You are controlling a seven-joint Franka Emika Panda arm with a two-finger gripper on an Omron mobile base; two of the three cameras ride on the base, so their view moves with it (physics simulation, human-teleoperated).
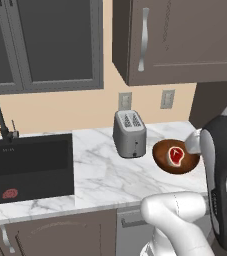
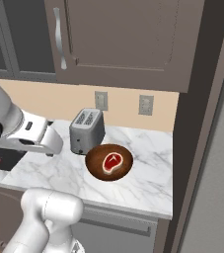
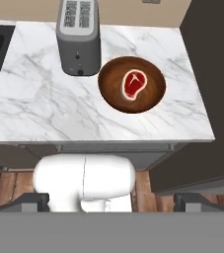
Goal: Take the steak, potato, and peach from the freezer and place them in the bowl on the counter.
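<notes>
Steak (image 3: 133,84) lay flat inside the bowl (image 3: 155,96) on the marble surface (image 3: 44,108) just beside the toaster (image 3: 79,37), fingers (image 3: 32,201) spread wide and empty; potato and peach, judged firm, rounded and roll-prone, would want grasping across the middle.

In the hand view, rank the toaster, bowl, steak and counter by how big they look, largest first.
1. counter
2. bowl and toaster: too close to rank; the toaster stands taller, so nearer the camera
3. steak, smallest, lying inside the bowl
</notes>
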